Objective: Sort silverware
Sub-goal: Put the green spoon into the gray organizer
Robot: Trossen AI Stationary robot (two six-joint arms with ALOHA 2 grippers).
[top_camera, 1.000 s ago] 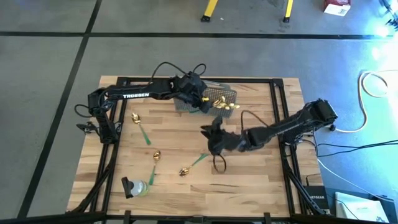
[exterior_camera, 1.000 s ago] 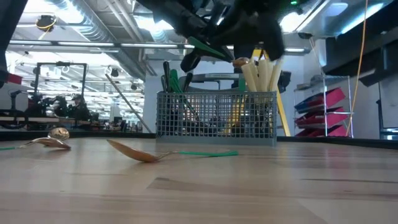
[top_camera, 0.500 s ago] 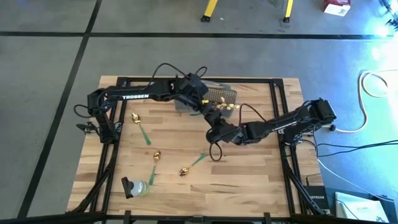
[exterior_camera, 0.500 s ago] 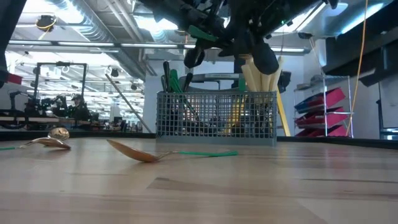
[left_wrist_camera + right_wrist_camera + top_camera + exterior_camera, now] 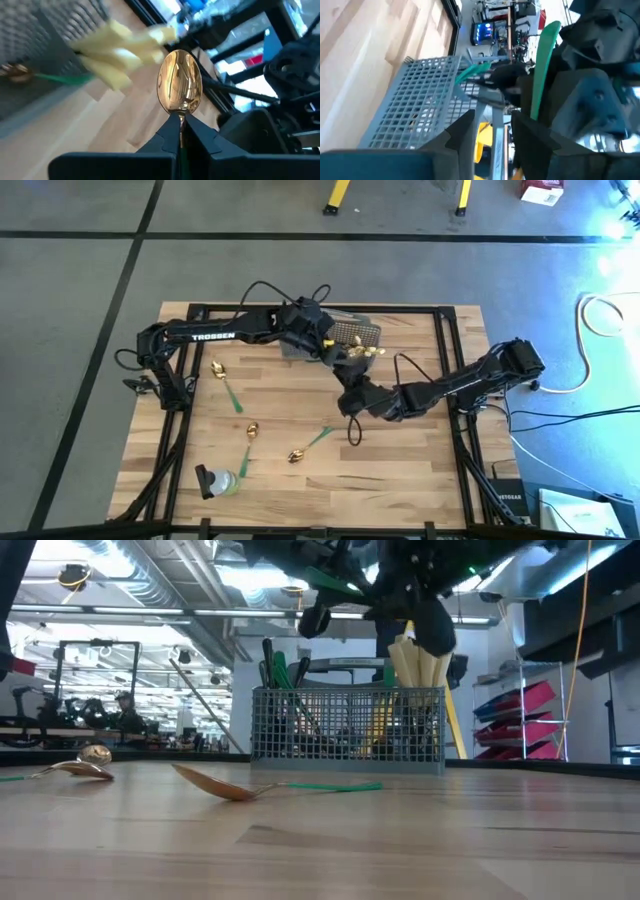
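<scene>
We are looking at a pale wooden plank worktop [image 5: 400,470] in a black metal frame, standing on grey concrete floor [image 5: 80,330]; the low view is showing a workshop hall with ceiling lights and shelving behind it. A grey wire mesh basket [image 5: 347,730] is sitting at the worktop's far edge, holding dark forks [image 5: 270,665] and cream-handled knives [image 5: 418,662]. Three shiny gold spoons with green handles are lying loose: one [image 5: 221,375] near the left edge, one [image 5: 250,435] and another [image 5: 302,450] toward the middle of the near half. A small dark and clear object [image 5: 215,480] is resting by the near left corner.

The left tool [image 5: 335,360] is hanging just in front of the basket, its fingers [image 5: 167,135] pressed together on the neck of another gold spoon [image 5: 180,86], bowl pointing away. The right tool [image 5: 352,392] is hovering close beside it, toward the worktop's middle, with its fingers [image 5: 462,132] standing partly apart and gripping nothing we can see.
</scene>
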